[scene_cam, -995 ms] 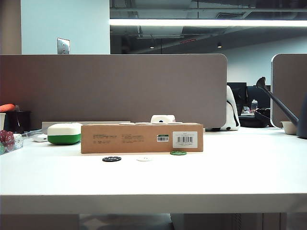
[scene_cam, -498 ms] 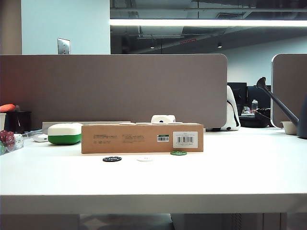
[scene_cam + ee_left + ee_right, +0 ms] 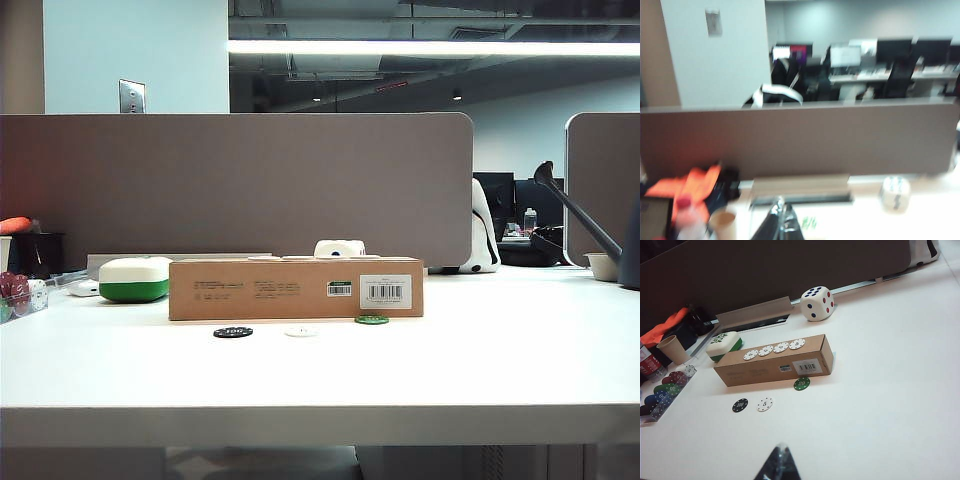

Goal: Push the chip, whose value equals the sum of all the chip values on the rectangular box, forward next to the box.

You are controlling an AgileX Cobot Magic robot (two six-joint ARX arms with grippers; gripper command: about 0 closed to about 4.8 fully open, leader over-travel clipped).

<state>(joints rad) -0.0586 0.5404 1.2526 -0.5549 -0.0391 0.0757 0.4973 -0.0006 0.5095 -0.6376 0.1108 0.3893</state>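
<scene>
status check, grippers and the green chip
Left gripper and right gripper both raised off the table, jaws closed. Green chip beside the box. Nothing in the way.

box (image 3: 771,365): matt brown cardboard | table (image 3: 480,360): smooth white

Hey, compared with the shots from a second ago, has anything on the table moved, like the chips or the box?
Nothing visibly changed. The green chip lies close against the rectangular box, with the black chip and the white chip nearer the camera, as before. No arm enters the exterior view; the left gripper and right gripper show only as tips in their wrist views, holding nothing.
</scene>
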